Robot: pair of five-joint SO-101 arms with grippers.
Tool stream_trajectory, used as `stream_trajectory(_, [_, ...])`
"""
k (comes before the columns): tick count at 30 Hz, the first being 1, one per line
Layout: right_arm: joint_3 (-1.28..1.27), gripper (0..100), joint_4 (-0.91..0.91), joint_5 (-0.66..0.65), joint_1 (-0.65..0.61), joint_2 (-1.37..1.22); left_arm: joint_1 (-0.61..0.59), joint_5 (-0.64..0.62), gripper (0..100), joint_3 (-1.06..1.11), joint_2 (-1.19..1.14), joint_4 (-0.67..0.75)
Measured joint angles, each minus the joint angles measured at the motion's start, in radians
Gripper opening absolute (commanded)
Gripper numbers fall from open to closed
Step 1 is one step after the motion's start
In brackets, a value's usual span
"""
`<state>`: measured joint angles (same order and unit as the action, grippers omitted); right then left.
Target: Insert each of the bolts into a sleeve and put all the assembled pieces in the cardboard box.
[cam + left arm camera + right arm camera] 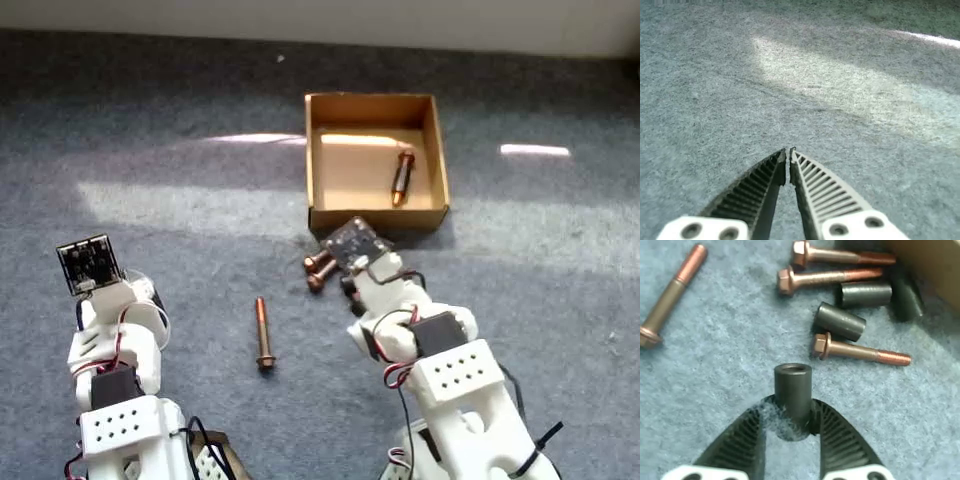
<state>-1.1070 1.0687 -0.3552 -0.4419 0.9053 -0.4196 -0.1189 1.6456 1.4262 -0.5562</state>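
With right jaws clamped on the dark sleeve [793,390], left jaws shut empty, needed a steady bore for the mid-frame bolt [860,351].

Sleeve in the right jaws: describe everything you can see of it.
The sleeve is a short, dark grey tube, matte and metal-looking, with a smooth wall and a round bore open at its free end. The bore looks empty, with no bolt in it. The right arm's jaws clamp its lower part from both sides, open end pointing away from the wrist. It is over grey carpet; whether its hidden end touches that cannot be told. The nearest bolt lies apart from it.
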Motion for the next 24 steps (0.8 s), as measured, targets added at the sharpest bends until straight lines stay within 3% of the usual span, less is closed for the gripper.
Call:
stream_trajectory(4, [-0.015, 0.5, -0.014, 0.063, 0.091, 0.003, 0.000, 0.069, 5, -0.072, -0.002, -0.150])
stream_trajectory(8, [-0.124, 0.5, -0.138, 0.126, 0.178, 0.003, 0.000, 0.133, 5, -0.152, 0.000, -0.328])
stream_trajectory(14, [-0.222, 0.5, -0.238, 0.147, 0.316, 0.003, 0.080, 0.193, 5, -0.218, 0.000, -0.419])
stream_trajectory(19, [-0.235, 0.5, -0.308, 0.152, 0.338, 0.003, 0.218, 0.250, 3, -0.308, 0.000, -0.502])
stream_trajectory(24, [-0.235, 0.5, -0.331, 0.152, 0.342, 0.003, 0.272, 0.281, 3, -0.459, 0.000, -0.641])
